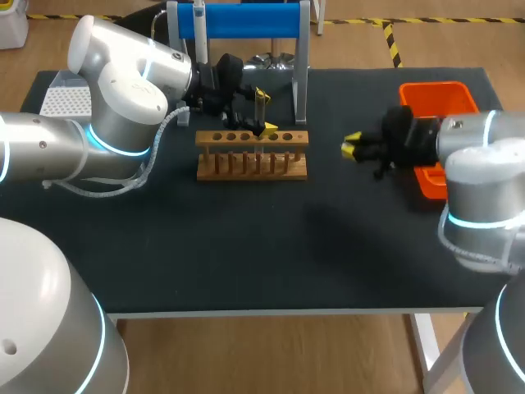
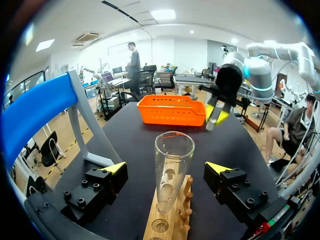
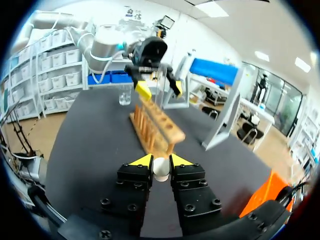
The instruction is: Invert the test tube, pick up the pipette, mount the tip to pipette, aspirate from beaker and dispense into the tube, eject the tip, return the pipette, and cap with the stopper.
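Rack (image 1: 252,156) stands mid-table (image 1: 246,254), its long side parallel to the near edge and well apart from it. The blue stand (image 1: 238,20) sits just behind it, at the far edge. The tube (image 2: 173,150) stands upright in the rack, long axis vertical, open mouth up. The left gripper (image 2: 166,167) straddles it, fingers spread, with a gap on each side. The right gripper (image 3: 161,162) hangs between the rack and the orange basket (image 1: 435,87) by the right edge, well apart from the rack and pointing toward it, fingers clamped on the white stopper (image 3: 161,171).
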